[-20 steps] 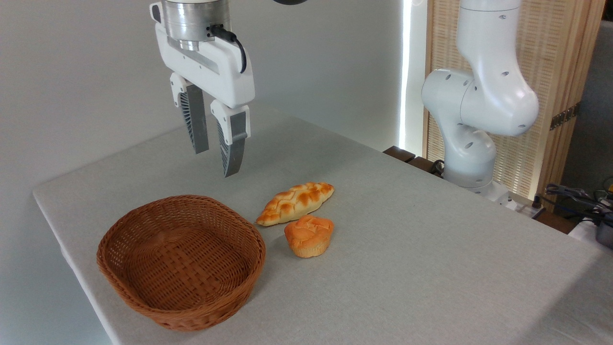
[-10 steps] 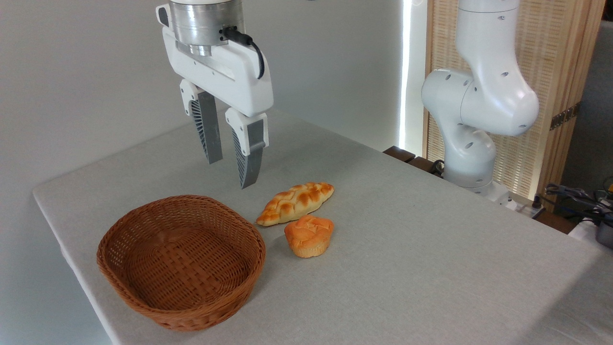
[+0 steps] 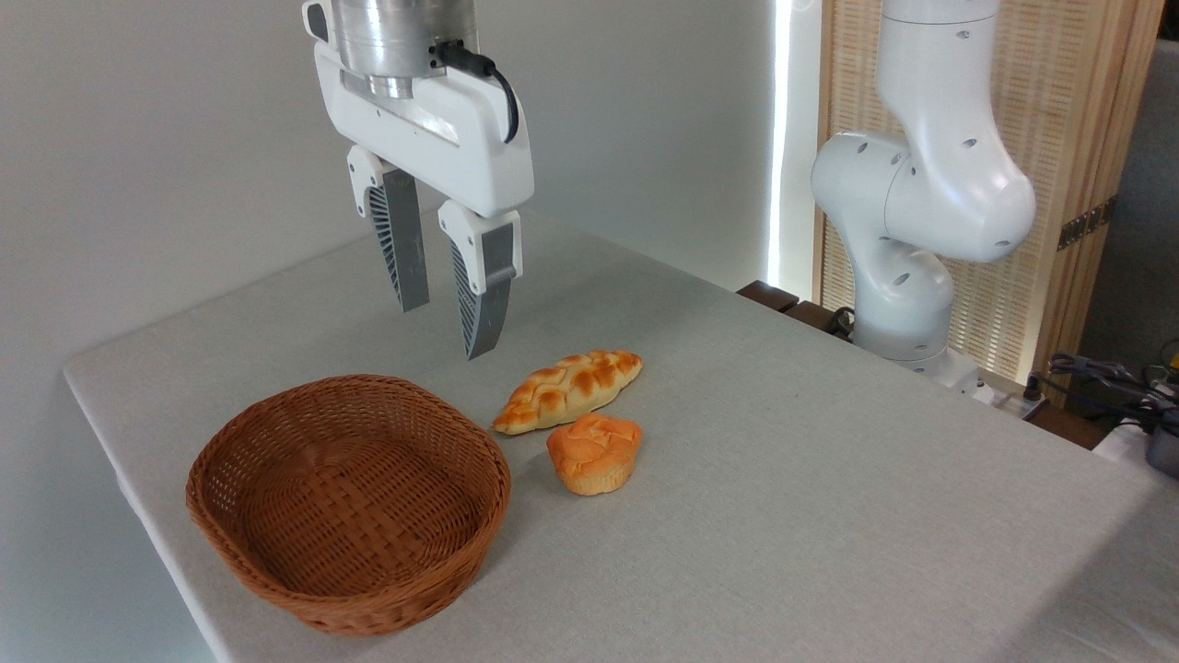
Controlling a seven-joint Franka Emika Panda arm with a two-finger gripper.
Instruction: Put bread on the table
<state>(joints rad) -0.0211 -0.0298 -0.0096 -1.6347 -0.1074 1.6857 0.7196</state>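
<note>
Gripper hangs in the air with its two fingers fully apart and nothing between them, well above the table and clear of every object. Bread lies flat on the grey cloth at about 4 o'clock from the fingertips, its near pointed end just beside the rim of the wicker basket, which sits at 7 o'clock from the gripper; the round bun rests just beside the loaf at its 5 o'clock.
</note>
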